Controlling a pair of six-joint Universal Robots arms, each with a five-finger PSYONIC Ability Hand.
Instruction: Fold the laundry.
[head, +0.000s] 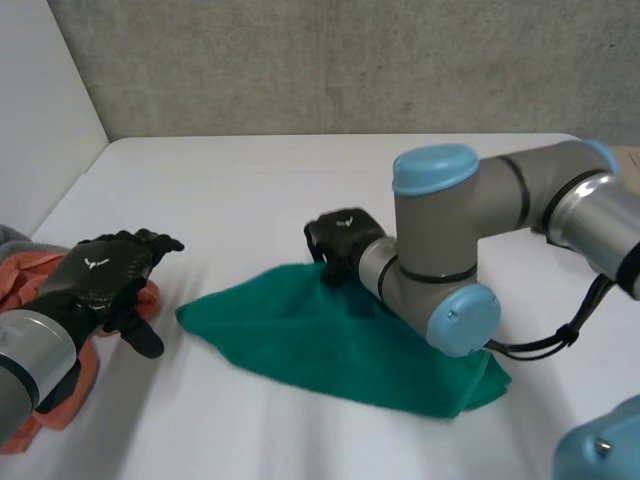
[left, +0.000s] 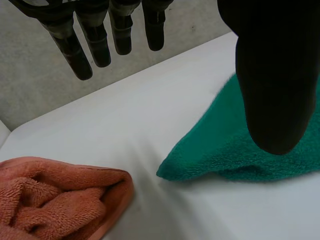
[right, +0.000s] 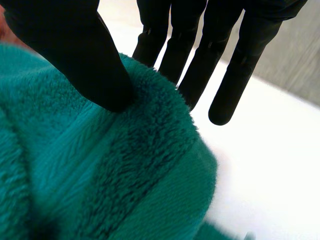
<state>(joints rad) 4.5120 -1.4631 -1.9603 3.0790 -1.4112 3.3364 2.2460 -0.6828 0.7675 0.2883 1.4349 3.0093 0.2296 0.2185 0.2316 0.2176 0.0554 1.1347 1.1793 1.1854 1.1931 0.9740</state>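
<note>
The green terry towel (head: 330, 345) lies bunched and partly folded in the middle of the white table (head: 250, 190). Its long axis runs from a pointed corner nearest the left hand across to its blunter end under the right arm's wrist (head: 455, 315). In the left wrist view that pointed corner (left: 170, 172) aims at the crumpled orange terry towel (left: 55, 200), the two near each other but apart.

The right hand (head: 340, 238) is at the green towel's far edge, about midway along it. In the right wrist view its thumb (right: 75, 50) presses into a raised fold of the pile (right: 100, 165) while the straight fingers (right: 235, 75) stand just behind that fold, pinching it between them.

The left hand (head: 100, 278) hovers over the orange towel's edge (head: 25, 280), fingers (left: 75, 55) loosely extended and spread, grasping nothing.
</note>
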